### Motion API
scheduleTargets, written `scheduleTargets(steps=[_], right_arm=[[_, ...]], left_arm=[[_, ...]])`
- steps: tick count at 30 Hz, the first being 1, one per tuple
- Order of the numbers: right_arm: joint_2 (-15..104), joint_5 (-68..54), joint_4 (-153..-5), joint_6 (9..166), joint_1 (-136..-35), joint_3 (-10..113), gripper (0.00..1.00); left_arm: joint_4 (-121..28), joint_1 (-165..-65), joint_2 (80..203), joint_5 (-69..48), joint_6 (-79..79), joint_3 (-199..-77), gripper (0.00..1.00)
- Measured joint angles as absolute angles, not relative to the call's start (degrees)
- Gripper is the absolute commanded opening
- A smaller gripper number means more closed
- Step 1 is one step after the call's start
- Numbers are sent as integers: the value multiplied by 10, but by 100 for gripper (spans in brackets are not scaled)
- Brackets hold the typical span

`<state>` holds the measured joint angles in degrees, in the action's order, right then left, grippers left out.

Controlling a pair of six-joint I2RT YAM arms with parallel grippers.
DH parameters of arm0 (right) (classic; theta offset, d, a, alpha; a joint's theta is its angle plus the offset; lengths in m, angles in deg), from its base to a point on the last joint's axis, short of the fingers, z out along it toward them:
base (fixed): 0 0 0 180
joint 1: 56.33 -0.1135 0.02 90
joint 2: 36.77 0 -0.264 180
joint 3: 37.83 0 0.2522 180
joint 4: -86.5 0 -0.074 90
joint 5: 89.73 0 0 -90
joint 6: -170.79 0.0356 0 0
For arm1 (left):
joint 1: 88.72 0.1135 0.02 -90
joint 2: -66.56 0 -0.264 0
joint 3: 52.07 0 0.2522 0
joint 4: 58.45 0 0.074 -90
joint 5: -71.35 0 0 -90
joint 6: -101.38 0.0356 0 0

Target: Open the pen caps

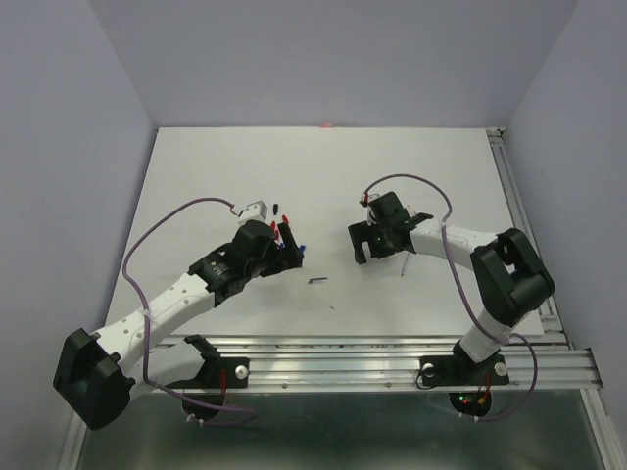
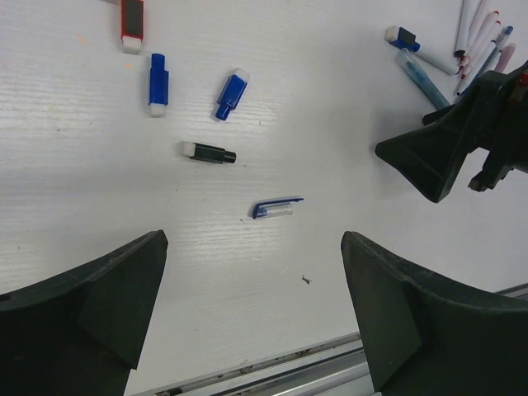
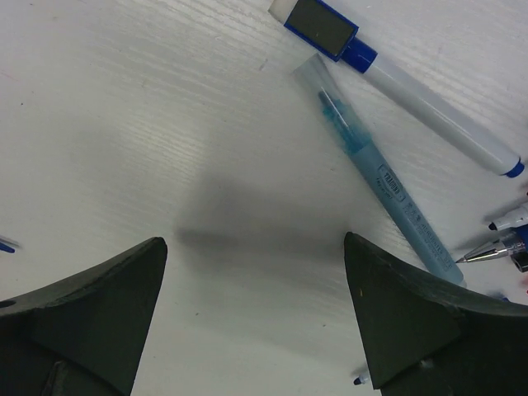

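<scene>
**Step in hand:** Partway through, between grasps. Several caps (image 2: 157,82) lie loose on the counter (image 1: 235,166) under the left claw (image 2: 254,243): two blue, one black, one red-and-black, plus a blue clipped one nearer the claw. The remaining pens (image 2: 483,41) lie bunched to the right, beside the right claw (image 3: 253,241).

**Claws:** Both are released, jaws wide, with nothing between them. Each hovers over bare counter.

**Task items at the right claw:** A marker (image 3: 429,107) with its blue cap (image 3: 322,25) on lies just beyond the jaws. A teal pen (image 3: 379,177) lies alongside it under a clear cap. More pen tips show at the frame edge.

**Next move, as judged:** Choose one capped pen, likely the marker or the teal pen. One claw should clamp the barrel and the other the cap, then pull apart along the pen's axis. The pens lie close together, so there is a risk of pinching two at once.

**Surface and room:** White counter with a faint grain. An aluminium rail (image 1: 392,357) runs along the near edge. Plain grey walls (image 1: 323,59) enclose three sides.
</scene>
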<state>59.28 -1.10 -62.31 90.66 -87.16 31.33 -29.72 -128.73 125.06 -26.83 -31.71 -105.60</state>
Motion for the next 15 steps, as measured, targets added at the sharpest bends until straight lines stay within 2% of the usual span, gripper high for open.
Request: scheduleTargets(steps=[15], right_arm=[[575, 17, -644, 907, -872, 321, 95]], left_arm=[[-299, -1287, 1251, -266, -315, -1056, 99]])
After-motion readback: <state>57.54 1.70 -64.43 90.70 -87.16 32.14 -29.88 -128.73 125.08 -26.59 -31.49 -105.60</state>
